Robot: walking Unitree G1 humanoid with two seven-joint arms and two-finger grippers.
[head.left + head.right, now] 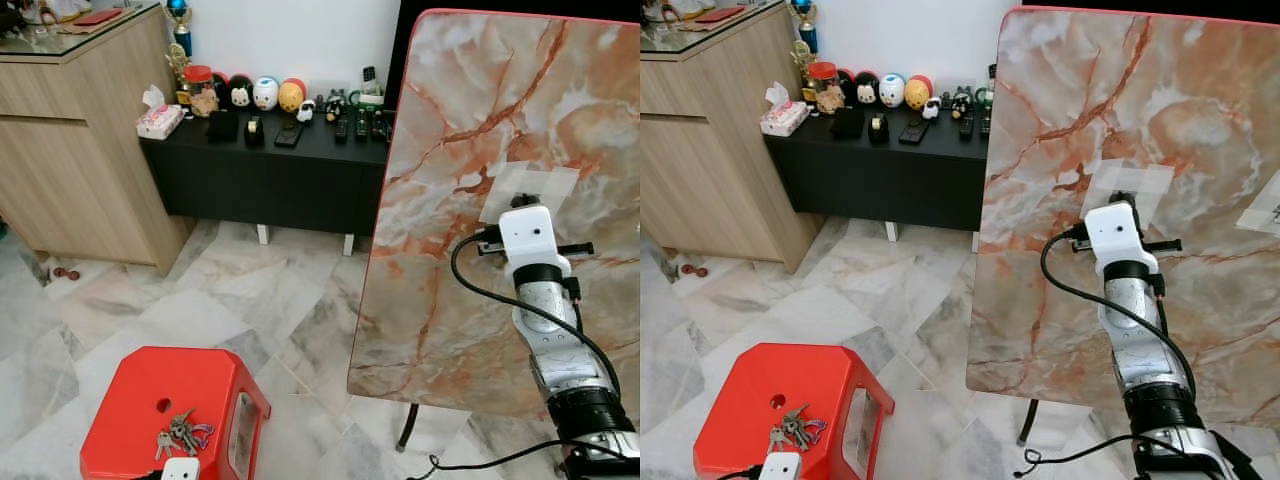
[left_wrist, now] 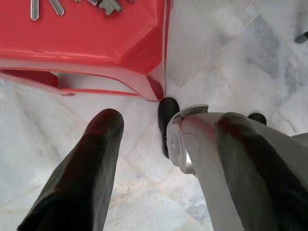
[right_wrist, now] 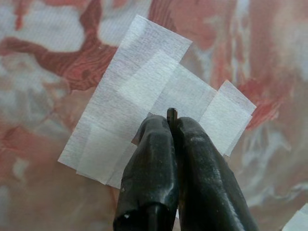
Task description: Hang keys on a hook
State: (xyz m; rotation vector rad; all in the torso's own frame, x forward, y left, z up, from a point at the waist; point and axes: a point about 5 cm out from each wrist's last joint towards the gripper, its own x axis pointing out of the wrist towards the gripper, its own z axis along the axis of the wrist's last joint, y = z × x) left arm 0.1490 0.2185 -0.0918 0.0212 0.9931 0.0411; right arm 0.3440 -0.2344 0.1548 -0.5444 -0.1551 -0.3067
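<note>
Keys (image 1: 178,432) lie loose on red stool (image 1: 140,400), likely light, rigid, slippery, best pinched at the ring; left gripper (image 2: 159,159) spread beside stool, right gripper (image 3: 172,126) pressed together at taped hook (image 3: 171,114) on marble board (image 1: 480,150)

R arm (image 1: 548,330): silver ribbed tube, black collar bands, dark joint lower down
R wrist module (image 1: 527,236): white boxy housing w/ small dark lens hole, black bracket sticking out each side
Cable (image 1: 470,285): black, loops off wrist module & runs down along arm
R gripper (image 3: 172,126): 2 long glossy black fingers (image 3: 149,159), rounded
L gripper (image 2: 166,144): black fingers, silver metal part beside one
L wrist module (image 1: 181,467): white corner
</note>
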